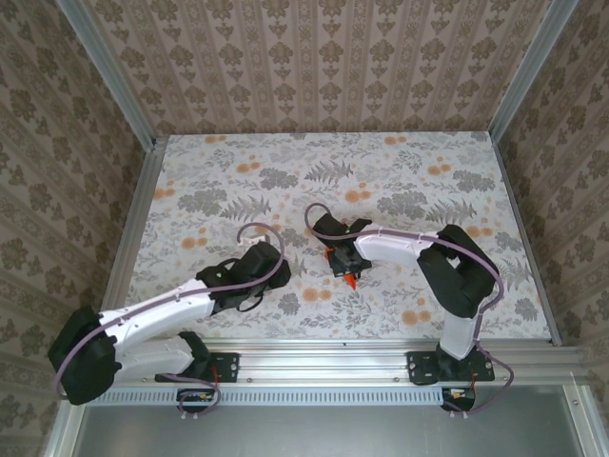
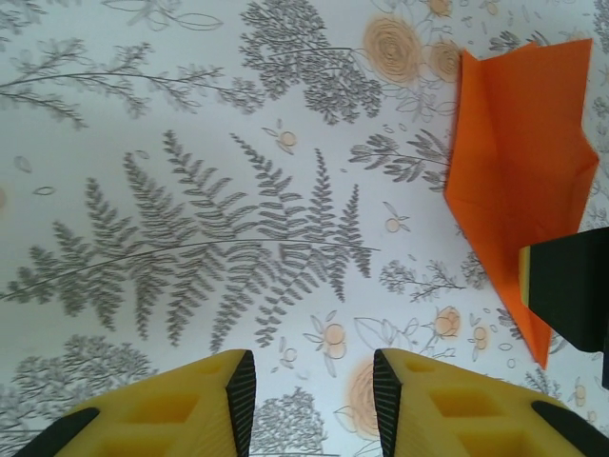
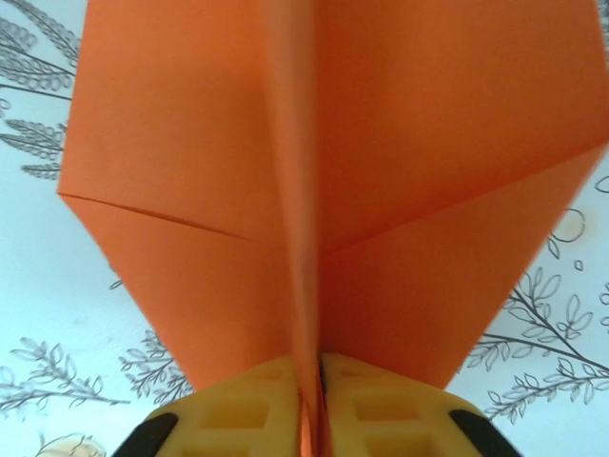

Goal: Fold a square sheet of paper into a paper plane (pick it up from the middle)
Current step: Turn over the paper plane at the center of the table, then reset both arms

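Paper plane (image 3: 314,171): light, floppy and easily crumpled. It is mid-table (image 2: 143,314), with the right claw (image 3: 309,381) pinched on its centre fold, likely the stiffest hold. Left claw (image 2: 311,381) is part-open and empty nearby.

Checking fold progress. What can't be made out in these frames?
Top external: creased bright orange paper sheet mostly hidden under the right arm; folds too small.
Left wrist: sheet partly hidden by right claw.
Right wrist: sheet's far end cut off at top; crease base hidden between jaws.
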### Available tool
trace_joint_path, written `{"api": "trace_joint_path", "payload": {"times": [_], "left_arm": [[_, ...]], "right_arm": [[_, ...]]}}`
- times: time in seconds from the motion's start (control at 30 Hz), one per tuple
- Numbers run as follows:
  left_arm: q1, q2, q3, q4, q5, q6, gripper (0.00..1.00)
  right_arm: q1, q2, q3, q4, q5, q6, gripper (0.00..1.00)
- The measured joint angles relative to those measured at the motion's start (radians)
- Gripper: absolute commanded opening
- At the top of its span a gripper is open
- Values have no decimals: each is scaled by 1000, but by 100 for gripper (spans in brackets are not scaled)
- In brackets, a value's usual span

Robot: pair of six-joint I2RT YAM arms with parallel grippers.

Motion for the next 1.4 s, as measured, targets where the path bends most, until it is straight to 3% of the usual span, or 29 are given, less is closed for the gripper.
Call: {"api": "trace_joint_path", "payload": {"times": [0.1,0.27,0.57,0.73,0.87,1.2,1.3,1.4], "left_arm": [[8,-40,-21,-11,-1,0,42],[24,-85,-47,-16,-1,0,42],[27,-92,-59,-26,2,0,43],[27,-89,-58,-34,3,11,42],[27,-89,-51,-52,0,41,42],[34,-116,-6,-80,-64,116,51],[37,-123,2,-116,-113,142,58],[47,-130,17,-163,-187,183,73]], "right_arm": [[0,12,10,-3,0,13,22],[0,18,16,-3,-1,22,20],[0,31,30,-7,-2,36,25],[0,8,37,-20,0,35,43],[0,-101,44,-56,11,21,57],[0,-433,67,-92,121,-51,62],[0,-583,9,-51,217,-106,81],[-13,-758,-117,44,342,-181,100]]}}
